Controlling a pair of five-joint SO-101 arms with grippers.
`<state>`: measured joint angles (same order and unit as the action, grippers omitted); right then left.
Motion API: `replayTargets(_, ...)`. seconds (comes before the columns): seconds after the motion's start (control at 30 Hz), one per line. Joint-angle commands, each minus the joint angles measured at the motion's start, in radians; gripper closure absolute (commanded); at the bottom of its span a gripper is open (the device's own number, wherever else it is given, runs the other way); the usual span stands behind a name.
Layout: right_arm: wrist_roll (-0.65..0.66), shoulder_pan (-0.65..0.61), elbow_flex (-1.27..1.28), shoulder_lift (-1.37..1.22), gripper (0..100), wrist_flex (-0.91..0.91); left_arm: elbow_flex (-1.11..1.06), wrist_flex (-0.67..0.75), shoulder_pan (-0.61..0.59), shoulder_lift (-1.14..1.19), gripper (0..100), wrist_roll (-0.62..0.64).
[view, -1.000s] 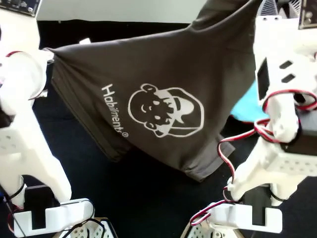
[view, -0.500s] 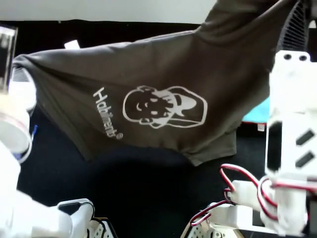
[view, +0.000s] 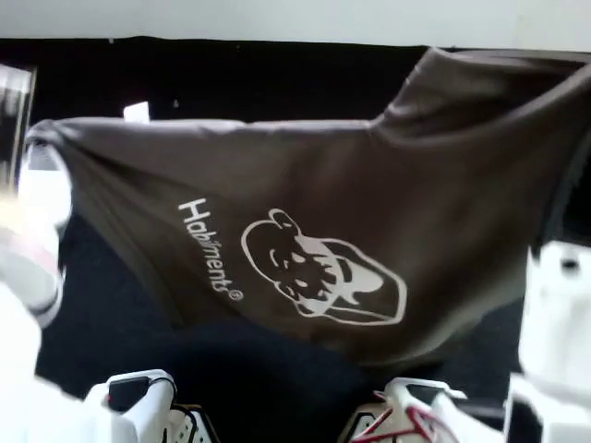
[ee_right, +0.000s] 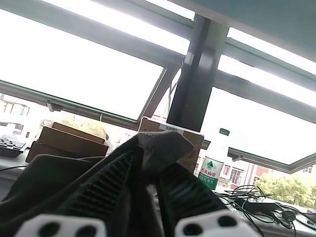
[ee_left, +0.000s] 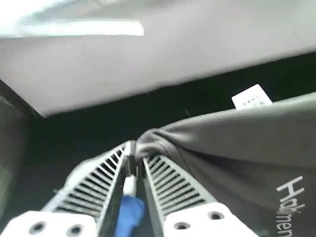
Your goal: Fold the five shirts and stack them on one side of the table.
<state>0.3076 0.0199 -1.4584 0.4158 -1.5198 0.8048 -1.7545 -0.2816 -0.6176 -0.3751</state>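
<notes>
Both our left gripper [ee_left: 134, 150] and right gripper [ee_right: 148, 155] are clamped on the dark shirt [view: 305, 203], which hangs spread above the desk [view: 231, 74]. We should hold its top edge taut and level, lowering evenly so it lands flat.

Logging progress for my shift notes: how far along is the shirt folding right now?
Done: nothing I can confirm as folded. In hand: the grey shirt hangs unfolded, stretched between the left gripper and right gripper, each shut on an edge. Left: laying it flat, folding, stacking, then the rest.
</notes>
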Motion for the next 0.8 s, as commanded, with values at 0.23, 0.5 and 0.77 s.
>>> replayTargets(0.23, 0.011, 0.005, 0.237, 0.093, 99.3, 0.117, -0.007, 0.000, -0.015, -0.137, 99, -0.017)
replayTargets(0.5, -0.028, 0.004, 0.822, 0.091, 99.3, 0.410, -0.315, 0.120, -0.013, 0.010, 99, -0.072)
replayTargets(0.77, -0.041, -0.024, 1.460, 0.068, 99.3, 0.846, -0.443, 0.399, -0.013, 0.340, 99, -0.072)
